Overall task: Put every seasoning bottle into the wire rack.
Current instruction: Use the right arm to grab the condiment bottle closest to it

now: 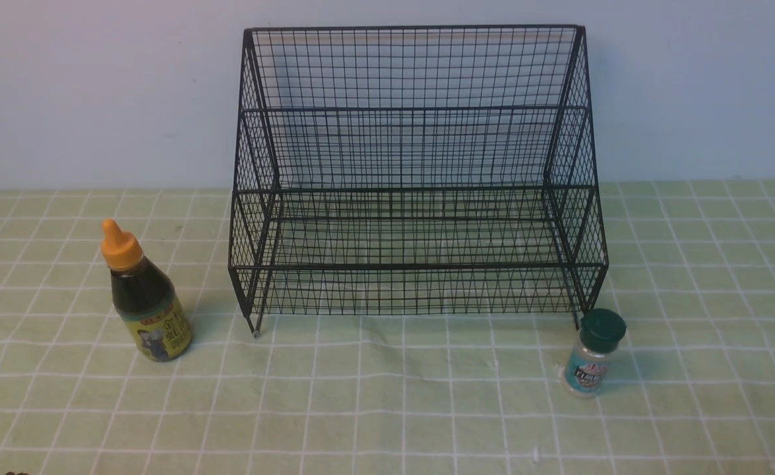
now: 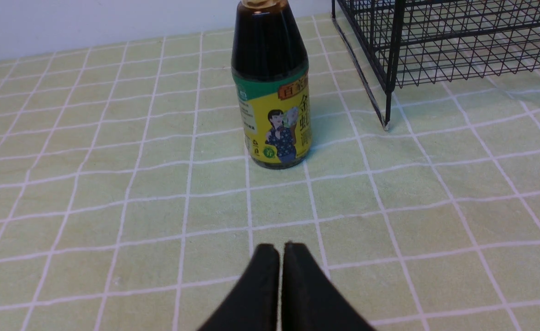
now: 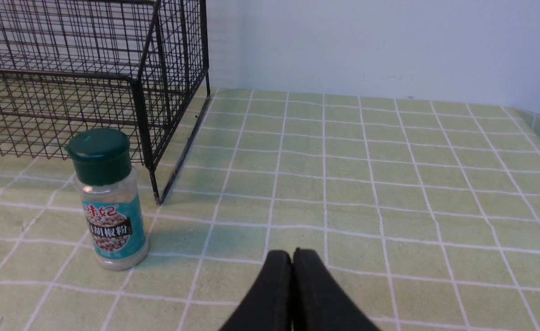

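The dark-sauce bottle (image 1: 144, 298) with orange pointed cap and yellow label stands upright on the cloth, left of the wire rack (image 1: 417, 178); it also shows in the left wrist view (image 2: 272, 89). The small shaker (image 1: 591, 356) with dark green lid and teal label stands upright by the rack's front right leg, and shows in the right wrist view (image 3: 109, 202). The rack's two shelves are empty. My left gripper (image 2: 280, 250) is shut and empty, short of the sauce bottle. My right gripper (image 3: 292, 255) is shut and empty, beside the shaker. Neither gripper shows in the front view.
A green checked cloth (image 1: 387, 409) covers the table. A pale wall (image 1: 97, 92) stands right behind the rack. The rack's corner legs show in the left wrist view (image 2: 387, 124) and the right wrist view (image 3: 157, 200).
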Tool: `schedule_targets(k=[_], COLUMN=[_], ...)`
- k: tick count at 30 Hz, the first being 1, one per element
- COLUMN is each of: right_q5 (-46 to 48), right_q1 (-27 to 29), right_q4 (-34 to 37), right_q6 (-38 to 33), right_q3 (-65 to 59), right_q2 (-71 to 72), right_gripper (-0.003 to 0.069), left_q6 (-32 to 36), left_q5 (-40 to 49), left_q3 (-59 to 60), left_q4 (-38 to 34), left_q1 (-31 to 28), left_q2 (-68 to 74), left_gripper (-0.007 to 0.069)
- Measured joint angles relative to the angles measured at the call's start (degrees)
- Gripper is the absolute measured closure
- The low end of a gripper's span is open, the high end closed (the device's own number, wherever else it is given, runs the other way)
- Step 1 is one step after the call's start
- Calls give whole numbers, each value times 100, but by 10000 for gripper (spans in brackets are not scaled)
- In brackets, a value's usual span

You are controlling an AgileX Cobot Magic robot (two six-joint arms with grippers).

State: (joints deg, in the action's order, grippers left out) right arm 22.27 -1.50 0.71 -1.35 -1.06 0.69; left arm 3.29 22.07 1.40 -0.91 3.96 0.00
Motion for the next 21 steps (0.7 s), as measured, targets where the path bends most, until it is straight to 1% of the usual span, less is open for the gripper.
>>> schedule_targets(k=[8,11,12,14,15,16,17,18,19,20,21], right_q5=[0,-125,-271,-688,-938,-1186,-1233,-1460,-1735,-1893,-1975], right_q1=[0,0,0,0,0,0,0,0,0,0,0], right_q4=[5,198,413,1067,1550,1888,2059,2405,3047,3393,3513], right_q6=[0,48,135,469,665,862,902,1050,1271,1322,1334], right_q3=[0,-16,-40,-54,-54,-54,-54,-54,-54,-54,-54], right_q2=[0,0,0,0,0,0,0,0,0,0,0], right_gripper=[673,673,673,673,673,673,673,673,673,673,673], left_q6=[0,0,0,0,0,0,0,0,0,0,0], left_q5=[0,0,0,0,0,0,0,0,0,0,0], left_q3=[0,0,0,0,0,0,0,0,0,0,0], left_q4=[0,0,0,0,0,0,0,0,0,0,0], left_q1=[0,0,0,0,0,0,0,0,0,0,0], left_q2=[0,0,0,0,0,0,0,0,0,0,0], left_gripper=[631,631,631,631,631,631,631,631,631,631,631])
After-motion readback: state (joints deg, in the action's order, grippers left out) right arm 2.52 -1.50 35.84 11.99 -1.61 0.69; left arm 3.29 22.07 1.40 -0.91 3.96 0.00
